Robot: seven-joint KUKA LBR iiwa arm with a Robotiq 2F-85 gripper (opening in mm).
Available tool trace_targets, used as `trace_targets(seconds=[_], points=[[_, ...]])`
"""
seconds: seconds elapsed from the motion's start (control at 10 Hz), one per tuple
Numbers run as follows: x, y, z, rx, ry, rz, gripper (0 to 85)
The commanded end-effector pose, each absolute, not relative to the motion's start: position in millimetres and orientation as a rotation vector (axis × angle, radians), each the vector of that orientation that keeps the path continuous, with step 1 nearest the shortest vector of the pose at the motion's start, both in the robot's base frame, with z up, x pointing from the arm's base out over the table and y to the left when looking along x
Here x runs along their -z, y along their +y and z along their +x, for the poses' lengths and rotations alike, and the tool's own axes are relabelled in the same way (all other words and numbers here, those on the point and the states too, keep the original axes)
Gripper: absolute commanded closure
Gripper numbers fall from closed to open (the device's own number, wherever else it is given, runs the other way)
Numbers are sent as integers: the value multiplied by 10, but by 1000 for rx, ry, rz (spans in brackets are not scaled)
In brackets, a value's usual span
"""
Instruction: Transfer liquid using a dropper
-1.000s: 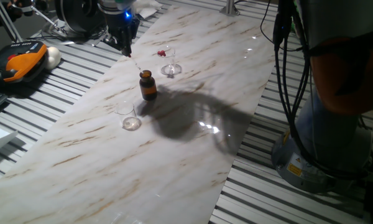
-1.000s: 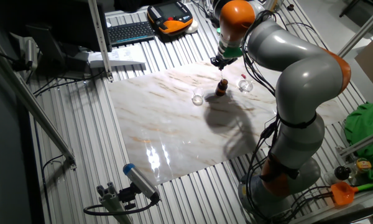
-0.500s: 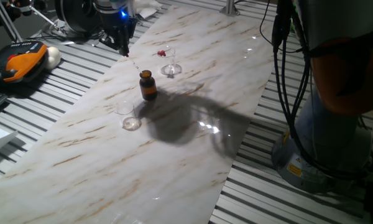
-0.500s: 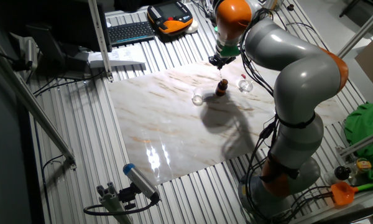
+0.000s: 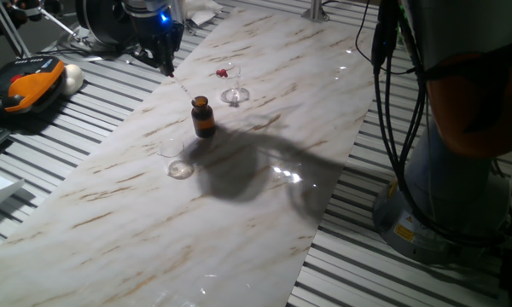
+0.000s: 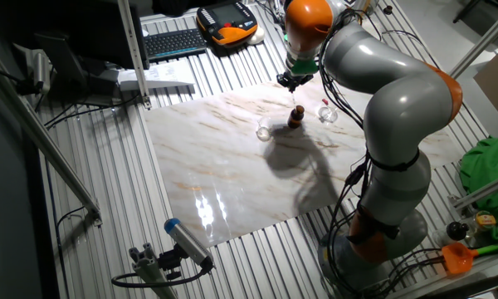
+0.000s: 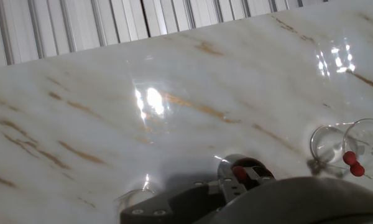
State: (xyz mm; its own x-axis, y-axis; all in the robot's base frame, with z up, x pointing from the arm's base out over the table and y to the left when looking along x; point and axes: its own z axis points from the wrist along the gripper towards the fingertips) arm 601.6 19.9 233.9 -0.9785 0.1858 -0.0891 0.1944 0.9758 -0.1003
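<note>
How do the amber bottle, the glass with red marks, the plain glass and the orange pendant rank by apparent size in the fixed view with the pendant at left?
1. Orange pendant, nearer the camera.
2. Amber bottle.
3. Plain glass and glass with red marks: look alike.

Glossy marble-patterned tabletop, slatted metal bench, possibly a keyboard

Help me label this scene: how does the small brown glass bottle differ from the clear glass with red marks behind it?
The small brown glass bottle is dark amber and hard to see through; the clear glass with red marks is transparent. The bottle narrows to a neck, while the glass has a wide open mouth. Both stand upright on the marble-patterned tabletop, apart from each other.
</note>
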Motion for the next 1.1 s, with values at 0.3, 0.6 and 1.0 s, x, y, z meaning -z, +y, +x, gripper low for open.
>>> trace_targets(seconds=[0.3, 0.6, 1.0], points=[[-2390, 276, 6050, 159, 3053, 324, 680], [-2414, 408, 6063, 168, 3048, 368, 680], [-2412, 519, 6066, 163, 3048, 412, 680]])
